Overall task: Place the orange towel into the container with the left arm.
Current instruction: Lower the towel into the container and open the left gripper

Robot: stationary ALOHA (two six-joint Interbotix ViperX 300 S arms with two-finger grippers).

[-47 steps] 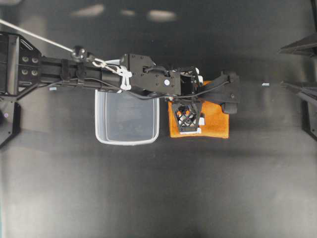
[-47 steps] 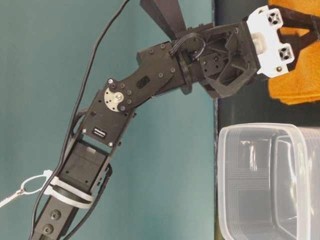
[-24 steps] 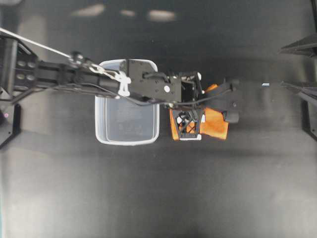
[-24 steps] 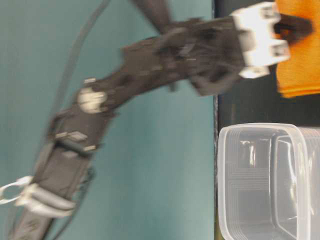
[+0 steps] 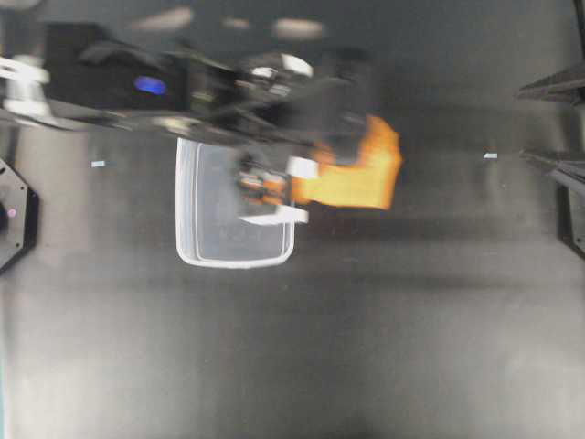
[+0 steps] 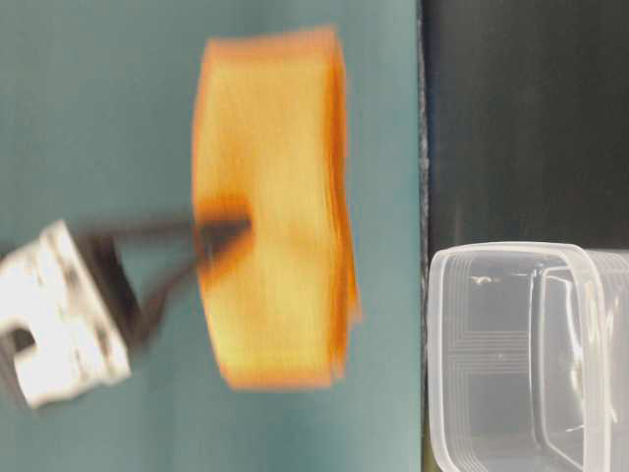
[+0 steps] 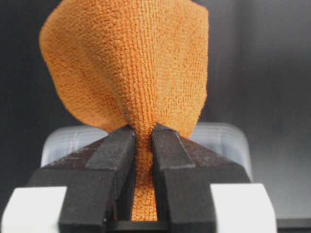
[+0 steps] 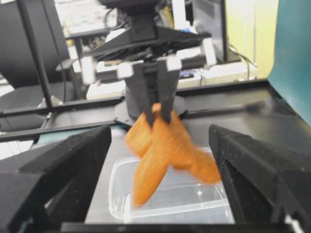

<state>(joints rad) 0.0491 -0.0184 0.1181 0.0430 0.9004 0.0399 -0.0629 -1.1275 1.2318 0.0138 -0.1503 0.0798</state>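
Left gripper (image 7: 144, 145): its 2 black fingers were pinched tight on a gathered fold of the orange towel (image 7: 131, 68), with only the thickness of cloth between them. In the overhead view the gripper (image 5: 267, 187) was blurred above the container's right half.

Orange towel: it was lifted clear of the table and hung from the left gripper. In the overhead view the cloth (image 5: 356, 169) trailed to the right of the gripper, mostly past the container's right rim. The table-level view showed it (image 6: 275, 206) as a blurred slab in the air, apart from the container. From the right wrist camera it (image 8: 163, 145) drooped in 2 lobes below the fingers, above the tub.

Container (image 5: 215, 242): a clear tub that stood on the black table (image 5: 366, 347), with nothing visible in the part that showed. Its rounded corner and thick rim (image 6: 511, 256) appeared at lower right in the table-level view, and its rim (image 7: 68, 138) showed behind the fingers in the left wrist view.

Left arm (image 5: 119, 91): it reached in from the left edge, heavily blurred, with a blue-violet light (image 5: 149, 85) on it.

Right gripper (image 8: 160, 194): the 2 dark fingers stood wide apart at the frame's sides and held nothing.
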